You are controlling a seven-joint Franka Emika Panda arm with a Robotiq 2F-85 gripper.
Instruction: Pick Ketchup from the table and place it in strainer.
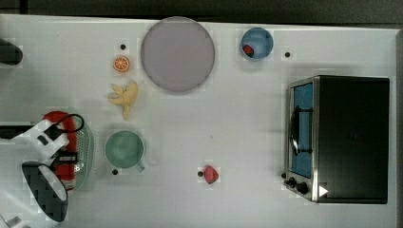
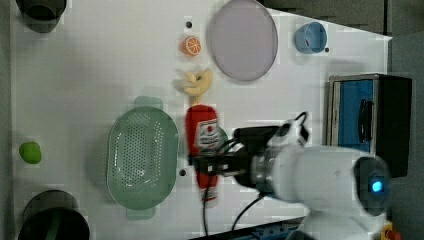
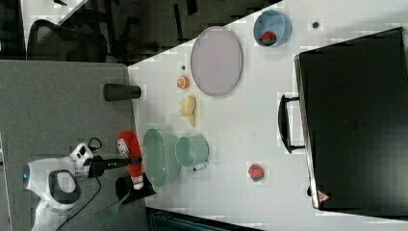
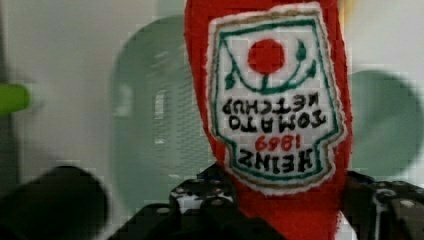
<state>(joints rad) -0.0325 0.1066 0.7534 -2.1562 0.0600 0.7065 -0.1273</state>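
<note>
My hand (image 2: 207,162) is clamped on the Ketchup (image 2: 202,134), its fingers partway closed around the red bottle's lower body; I hold it in the air over the strainer (image 2: 142,157), near the green cup (image 1: 124,149). The white desk (image 1: 237,123) also carries a grey plate (image 1: 177,53), a blue bowl (image 1: 257,43) and a black toaster oven (image 1: 349,138); grey floor (image 3: 62,115) lies beyond its edge.
</note>
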